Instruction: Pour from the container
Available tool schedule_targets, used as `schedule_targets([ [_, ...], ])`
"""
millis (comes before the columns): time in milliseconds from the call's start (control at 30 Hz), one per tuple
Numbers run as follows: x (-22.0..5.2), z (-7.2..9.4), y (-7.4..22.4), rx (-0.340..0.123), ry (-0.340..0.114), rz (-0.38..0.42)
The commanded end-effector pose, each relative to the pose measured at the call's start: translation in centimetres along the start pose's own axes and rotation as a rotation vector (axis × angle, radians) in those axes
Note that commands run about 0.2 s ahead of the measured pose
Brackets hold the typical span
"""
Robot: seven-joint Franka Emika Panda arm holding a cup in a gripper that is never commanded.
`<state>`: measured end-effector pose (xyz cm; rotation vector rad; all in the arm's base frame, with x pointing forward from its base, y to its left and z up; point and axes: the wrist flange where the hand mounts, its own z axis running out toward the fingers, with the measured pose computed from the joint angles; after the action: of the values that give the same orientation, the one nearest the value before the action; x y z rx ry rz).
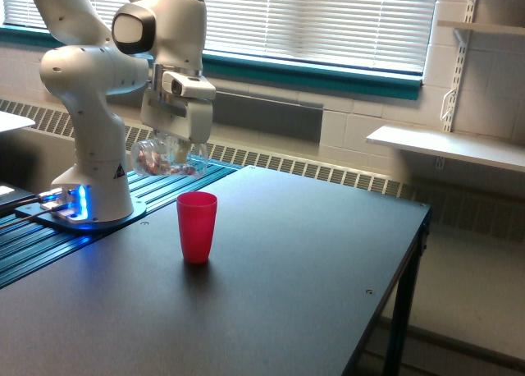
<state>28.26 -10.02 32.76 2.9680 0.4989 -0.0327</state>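
1. Clear plastic is what we note first: the container (168, 158), a see-through cup, hangs tipped on its side under the gripper (176, 138), with reddish-brown bits showing through its wall.
2. The gripper is closed around the container; the cup's wall sits between the fingers, though we cannot make out the fingertips themselves.
3. The container is in the air, above the table (271, 294) and slightly toward the exterior view's left of the red cup (197, 226). It does not touch the red cup.
4. We cannot tell which way the container's mouth faces; the glare on the plastic blurs its rim.
5. The red cup stands upright on the dark table top, near the table's left part in the exterior view.
6. The white arm (107, 68) rises from its base (86, 208), which sits on a ribbed platform at the exterior view's left and shows a blue light.
7. Behind, we record window blinds (303, 19) and a white wall shelf (447, 146) at the exterior view's right.
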Motion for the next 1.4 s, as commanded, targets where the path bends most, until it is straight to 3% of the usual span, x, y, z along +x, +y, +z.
schedule_targets([
  [33,-0.1,1.4,-1.3,0.018,-0.019,0.056],
  [600,-0.6,1.0,-1.0,0.043,-0.012,0.077],
  [1100,-2.1,-0.7,1.2,0.054,-0.014,0.112],
  [1400,-2.5,-0.3,1.7,-0.024,-0.037,0.096],
])
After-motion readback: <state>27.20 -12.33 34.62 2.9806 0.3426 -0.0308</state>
